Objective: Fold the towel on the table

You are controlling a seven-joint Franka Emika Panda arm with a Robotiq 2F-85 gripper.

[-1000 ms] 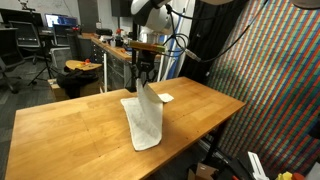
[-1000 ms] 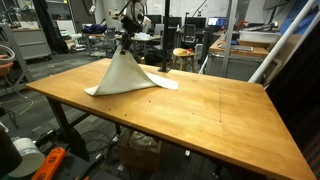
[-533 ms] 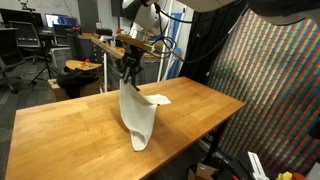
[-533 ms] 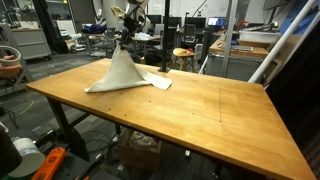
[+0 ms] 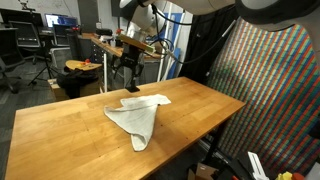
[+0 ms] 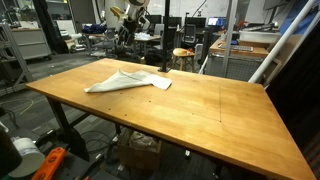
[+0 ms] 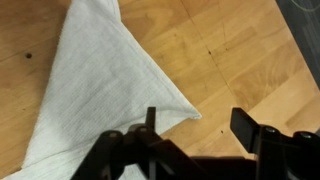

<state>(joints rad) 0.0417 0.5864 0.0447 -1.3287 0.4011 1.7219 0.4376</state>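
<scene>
A white towel (image 5: pixel 138 115) lies loosely crumpled and partly folded on the wooden table (image 5: pixel 60 130), toward its far side in an exterior view (image 6: pixel 125 82). My gripper (image 5: pixel 127 68) hangs open well above the towel, apart from it, also seen in an exterior view (image 6: pixel 128 35). In the wrist view the towel (image 7: pixel 90 80) fills the left part, with one pointed corner reaching toward the middle. The gripper (image 7: pixel 197 125) is open there with the towel's corner and bare table (image 7: pixel 240 60) between its fingers; the left finger (image 7: pixel 150 118) hangs over the towel's edge.
A colourful patterned panel (image 5: pixel 270 70) stands close beside the table. Behind the table are desks, chairs and a stool (image 6: pixel 183 58). Orange equipment (image 6: pixel 50 160) lies on the floor by the near table leg.
The gripper has opened and let go of the towel. The towel, which hung from the jaws as a raised peak, has dropped and now lies flat on the table.
</scene>
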